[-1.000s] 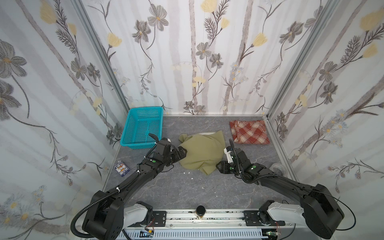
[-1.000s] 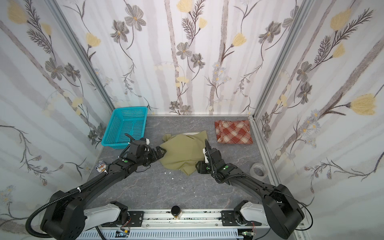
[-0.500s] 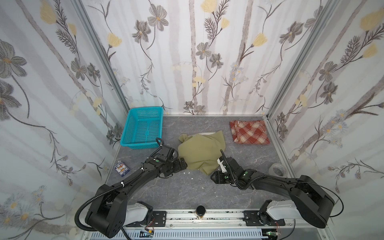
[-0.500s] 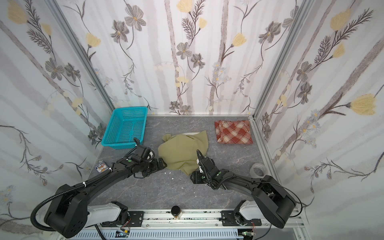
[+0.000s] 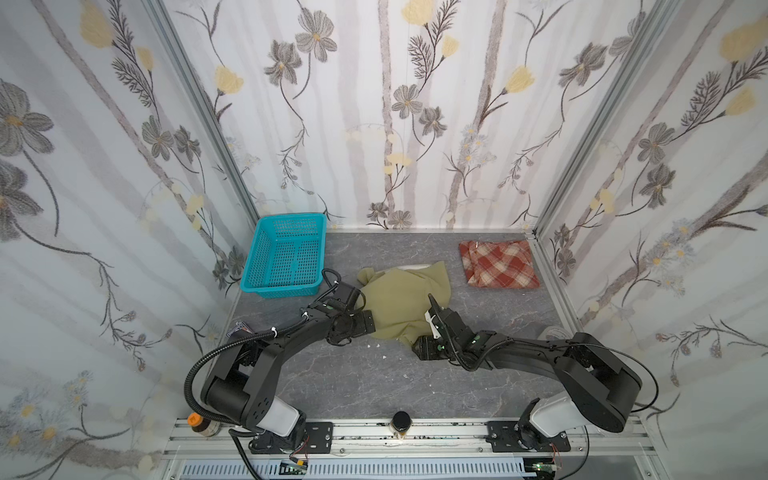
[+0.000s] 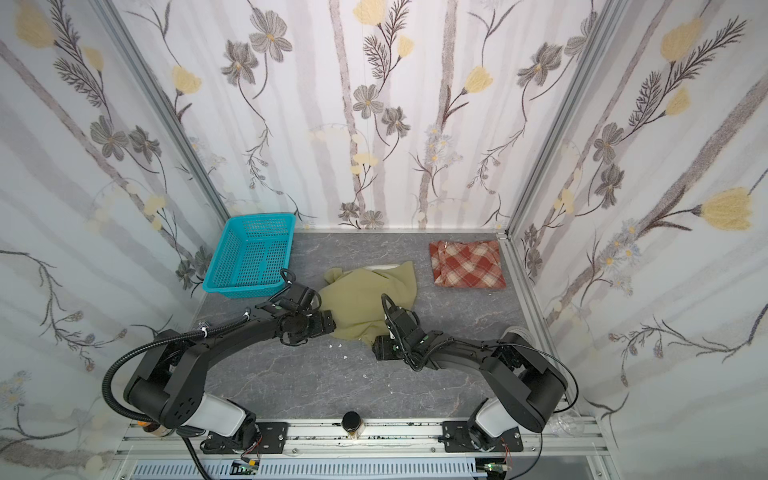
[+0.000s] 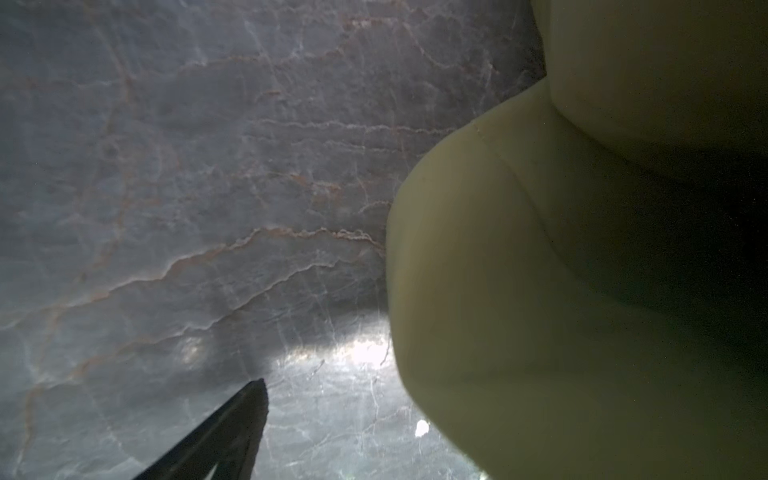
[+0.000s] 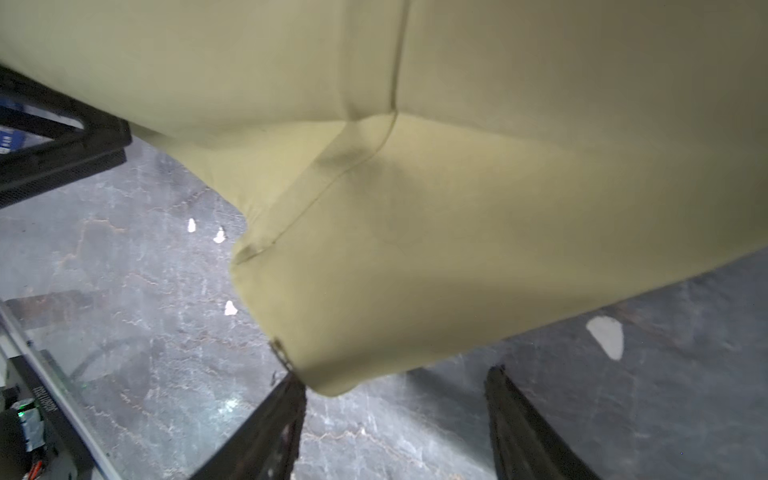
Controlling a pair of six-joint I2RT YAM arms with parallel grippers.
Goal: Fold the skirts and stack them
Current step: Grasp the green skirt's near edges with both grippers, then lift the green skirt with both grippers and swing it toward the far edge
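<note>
Grey marbled table (image 5: 374, 382), floral-walled booth. Plaid skirt (image 5: 498, 266) lies folded at far right. Olive skirt (image 5: 399, 299) lies rumpled mid-table, seemingly unfolded, unstacked. Left hand (image 5: 368, 326) gapes wide beside it; right hand (image 8: 392, 386) parted at its corner, gripping nothing.

Matt cloth skirt (image 5: 401, 303), glossy marbled table (image 5: 353, 374)

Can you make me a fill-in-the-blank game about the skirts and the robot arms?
The plaid skirt is already ___.
The olive skirt lies between it and the turquoise ___.
The right gripper has its jaws ___, beside the olive skirt's corner.
Missing words: folded, basket, open.
</note>
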